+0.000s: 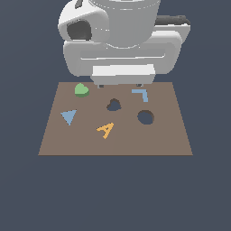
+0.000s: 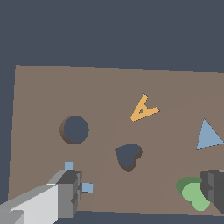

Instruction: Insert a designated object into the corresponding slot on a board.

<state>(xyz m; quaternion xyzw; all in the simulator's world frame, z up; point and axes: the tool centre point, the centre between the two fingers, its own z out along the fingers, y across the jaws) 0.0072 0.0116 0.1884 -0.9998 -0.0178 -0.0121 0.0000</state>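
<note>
Sitting on the brown board (image 1: 171, 135) near its far corner on the exterior view's left, the green heart block (image 1: 81, 90) is free; one finger (image 2: 213, 189) partly hides it. Gripper (image 1: 120, 85) spread open above, holding nothing, heart slot (image 1: 114, 105) unfilled.

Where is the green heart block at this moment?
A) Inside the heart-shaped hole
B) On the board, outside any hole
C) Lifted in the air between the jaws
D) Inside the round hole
B: the green heart block rests on the board near its far corner, while the heart-shaped hole stays dark and empty.
</note>
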